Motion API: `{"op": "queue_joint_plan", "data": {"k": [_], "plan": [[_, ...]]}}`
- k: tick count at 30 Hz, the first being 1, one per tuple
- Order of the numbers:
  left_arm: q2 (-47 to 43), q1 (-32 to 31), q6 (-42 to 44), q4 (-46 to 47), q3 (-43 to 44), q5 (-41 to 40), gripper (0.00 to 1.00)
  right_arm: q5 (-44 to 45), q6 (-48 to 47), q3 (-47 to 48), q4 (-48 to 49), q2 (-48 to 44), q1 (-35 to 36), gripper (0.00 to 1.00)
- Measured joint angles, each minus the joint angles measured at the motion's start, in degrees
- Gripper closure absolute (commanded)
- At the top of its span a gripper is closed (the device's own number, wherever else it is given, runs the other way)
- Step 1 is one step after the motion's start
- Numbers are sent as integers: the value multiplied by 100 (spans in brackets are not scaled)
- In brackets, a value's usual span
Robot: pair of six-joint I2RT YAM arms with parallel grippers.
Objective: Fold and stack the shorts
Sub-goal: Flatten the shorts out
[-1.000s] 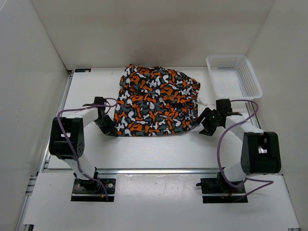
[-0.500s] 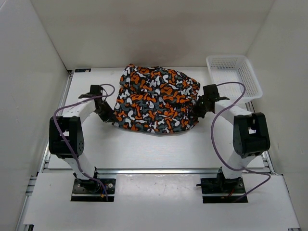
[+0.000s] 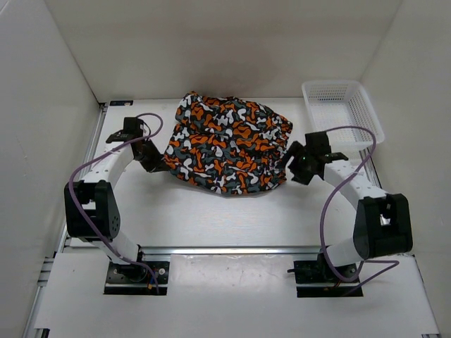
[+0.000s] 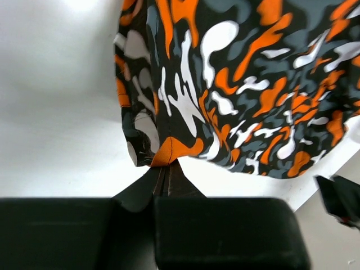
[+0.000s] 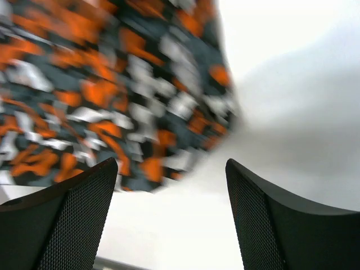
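The shorts [image 3: 229, 144], printed in orange, black, grey and white blotches, lie bunched at the table's middle back. My left gripper [image 3: 156, 163] is shut on their left corner, which hangs from the closed fingertips in the left wrist view [image 4: 164, 163]. My right gripper [image 3: 292, 163] is open and empty just off the right edge of the shorts. In the right wrist view the shorts [image 5: 101, 84] show blurred ahead and to the left of the spread fingers [image 5: 73, 219], not between them.
A white mesh basket [image 3: 342, 113] stands at the back right, just behind the right arm. White walls close in the table on three sides. A metal rail [image 3: 225, 248] runs along the near edge.
The left gripper has carried the left corner of the shorts back and up, folding the near edge up. The right gripper has let go of the right edge and drawn back, open.
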Motion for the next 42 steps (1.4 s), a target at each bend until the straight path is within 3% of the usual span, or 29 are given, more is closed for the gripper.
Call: {"op": "queue_joint_plan", "data": {"k": [5, 8, 11, 12, 14, 20, 28, 31, 34, 35, 36, 38, 40, 42], "plan": [[-4, 0, 39, -101, -155, 0, 90, -177, 214, -487, -48, 439, 0, 21], [-33, 0, 61, -96, -162, 0, 90, -240, 313, -483, 140, 627, 4, 29], [-66, 0, 66, -98, -190, 0, 90, -282, 358, -428, 345, 927, 33, 55], [-70, 0, 68, -96, -195, -2, 90, -273, 363, -380, 393, 1056, 39, 78], [-70, 0, 72, -98, -197, 0, 90, -254, 372, -199, 404, 1346, 48, 99], [-153, 28, 136, -160, -168, 26, 90, -15, 201, 380, 254, 1408, 17, 99], [-240, 136, 343, -686, 1051, 74, 90, 212, -267, 1158, -210, -199, -302, 99], [-588, 131, 341, -726, 1047, 15, 90, 297, -393, 778, -149, -1121, -289, 99], [-1067, -15, 240, -623, 538, -28, 90, 479, -417, -391, -125, -2039, -264, 99], [-1231, -103, 199, -621, 227, -31, 90, 538, -393, -927, -201, -2308, -267, 92], [-1333, -179, 160, -595, -76, -28, 80, 579, -352, -1386, -319, -2487, -271, 78], [-1384, -302, 144, -553, -693, -31, 72, 623, -216, -2105, -656, -2710, -275, 53], [-1239, -299, 170, -553, -1161, -42, 58, 654, -79, -2500, -1016, -2861, -278, 43], [-1062, -286, 221, -573, -1458, -50, 39, 649, 50, -2638, -1233, -3010, -280, 41]]}}
